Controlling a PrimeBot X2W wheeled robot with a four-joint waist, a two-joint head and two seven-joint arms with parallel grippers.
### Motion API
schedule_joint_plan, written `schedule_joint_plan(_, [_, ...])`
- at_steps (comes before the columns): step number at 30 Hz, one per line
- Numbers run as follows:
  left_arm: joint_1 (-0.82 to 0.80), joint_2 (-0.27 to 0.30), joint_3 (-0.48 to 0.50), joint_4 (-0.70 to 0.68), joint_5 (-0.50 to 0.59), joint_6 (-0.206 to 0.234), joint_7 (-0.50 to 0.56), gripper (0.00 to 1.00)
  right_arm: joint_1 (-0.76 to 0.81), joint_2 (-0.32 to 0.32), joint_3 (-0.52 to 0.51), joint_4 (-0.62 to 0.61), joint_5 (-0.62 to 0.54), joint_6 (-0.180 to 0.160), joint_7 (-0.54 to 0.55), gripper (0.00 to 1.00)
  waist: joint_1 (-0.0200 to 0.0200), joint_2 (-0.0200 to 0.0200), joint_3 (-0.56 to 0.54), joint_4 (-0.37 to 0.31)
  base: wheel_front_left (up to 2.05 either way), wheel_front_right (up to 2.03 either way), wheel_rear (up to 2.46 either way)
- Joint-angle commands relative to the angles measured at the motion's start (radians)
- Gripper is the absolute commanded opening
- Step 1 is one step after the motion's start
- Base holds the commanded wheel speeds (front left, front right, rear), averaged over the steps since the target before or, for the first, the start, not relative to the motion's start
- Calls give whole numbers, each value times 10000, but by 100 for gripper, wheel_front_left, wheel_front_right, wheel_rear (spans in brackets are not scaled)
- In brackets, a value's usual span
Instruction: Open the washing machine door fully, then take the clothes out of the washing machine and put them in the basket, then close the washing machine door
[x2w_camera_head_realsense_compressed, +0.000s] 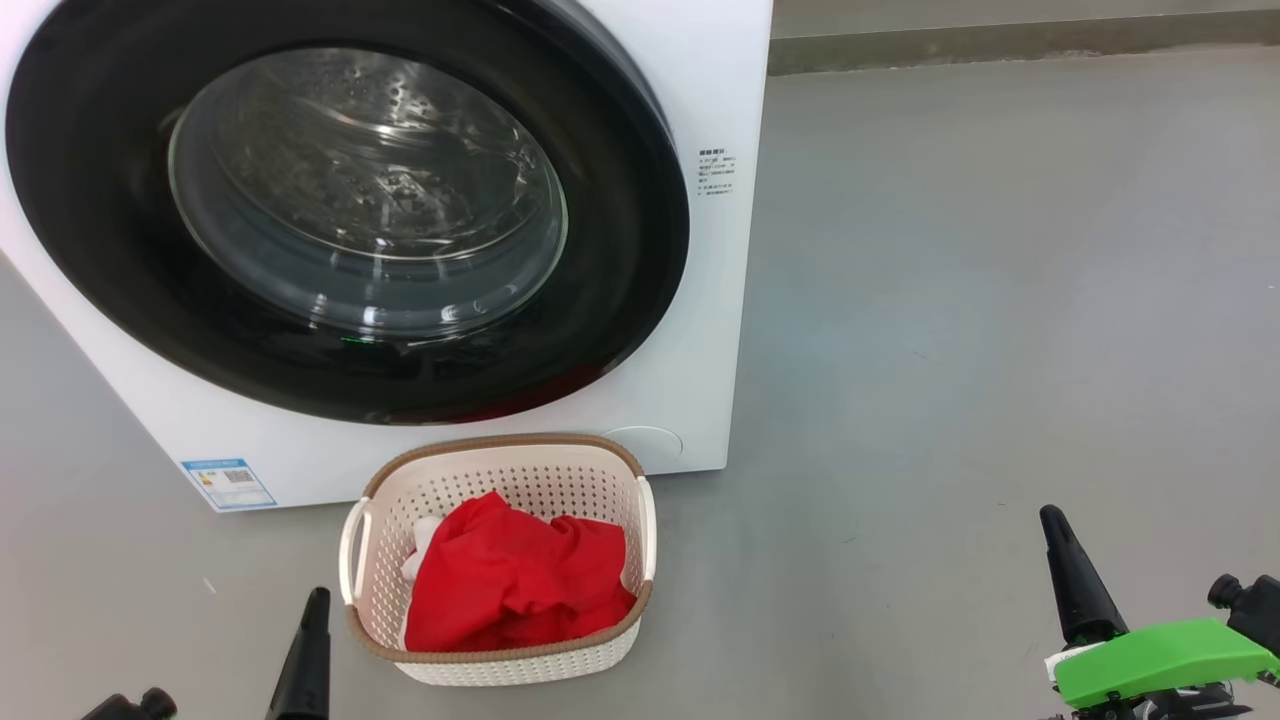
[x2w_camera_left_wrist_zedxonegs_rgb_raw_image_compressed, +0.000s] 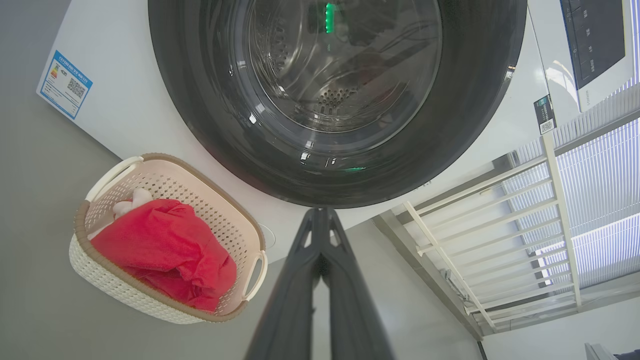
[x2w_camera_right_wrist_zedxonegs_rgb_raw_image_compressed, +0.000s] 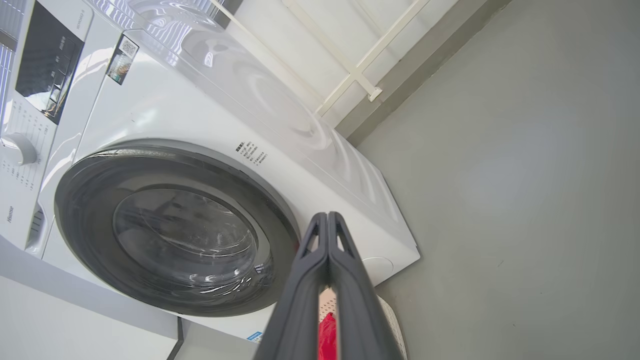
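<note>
Head view looks steeply down, close on the washing machine door and basket. Left wrist view sits low, facing the same two. Right wrist view, rolled sideways, stands further off, sharing the door.

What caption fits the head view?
Washing machine door closed; red clothes in the basket before it.

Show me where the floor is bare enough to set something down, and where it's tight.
Widest patch: grey floor right of the washing machine, bordered by the far wall base and the right gripper. Smaller patch: left of the basket, below the blue label. Crowded: the basket, filled with red clothes, close before the washing machine door.
</note>
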Motion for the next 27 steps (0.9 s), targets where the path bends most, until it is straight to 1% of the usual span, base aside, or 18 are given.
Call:
schedule_joint_plan(1, [-523,169,251,-185,-299,-151,85,0,-547,-167,81,-218,341,-21,88,0,-1,0,4,11,0,0,0])
schedule_joint_plan(27, [-872,214,444,145,-3091,-369,850,0,-865,-219,-57,-100,3347,-30,858,0,-1,0,53,180,0,0,0])
